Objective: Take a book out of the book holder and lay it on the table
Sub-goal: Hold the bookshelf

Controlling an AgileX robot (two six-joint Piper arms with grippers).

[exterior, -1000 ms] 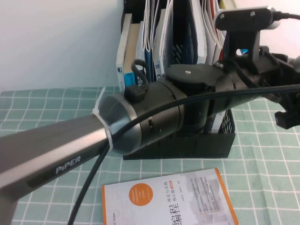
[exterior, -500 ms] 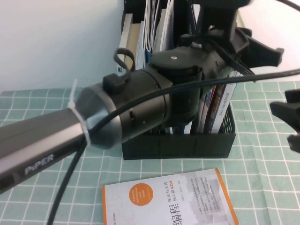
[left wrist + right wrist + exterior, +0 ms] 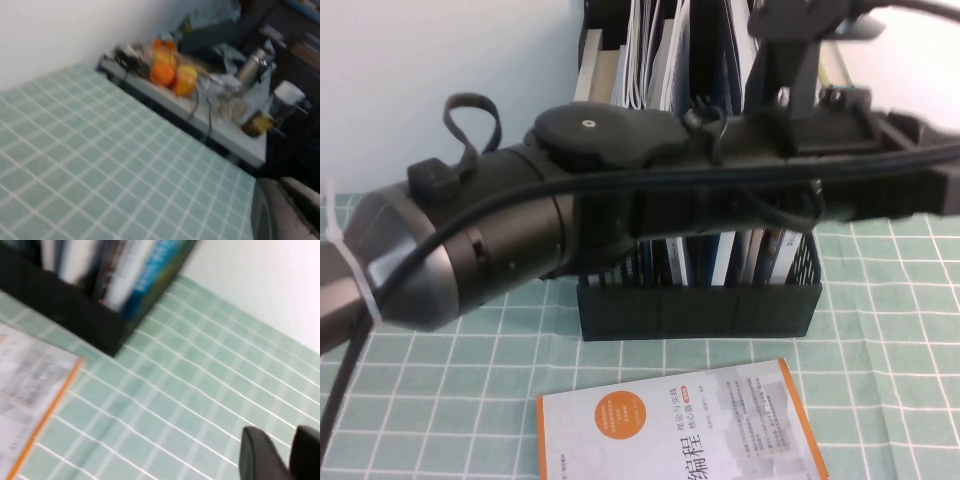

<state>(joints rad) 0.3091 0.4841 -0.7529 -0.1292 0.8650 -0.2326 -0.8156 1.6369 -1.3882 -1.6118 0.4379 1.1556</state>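
The left arm had swung toward 3 o'clock, carrying the left gripper [image 3: 932, 190] past the book holder [image 3: 700, 310], jaws shut and empty. The book [image 3: 592, 78] lay flat at the holder's 6 o'clock side. The right gripper [image 3: 285, 455] hung over the table [image 3: 200, 390], jaws narrow and empty.

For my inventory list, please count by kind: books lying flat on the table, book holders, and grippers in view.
Books lying flat on the table: 1, the white and orange book
Book holders: 1, the black book holder
Grippers: 2, the left gripper stretched past the holder's right side, the right gripper over the table near the holder
Total: 4
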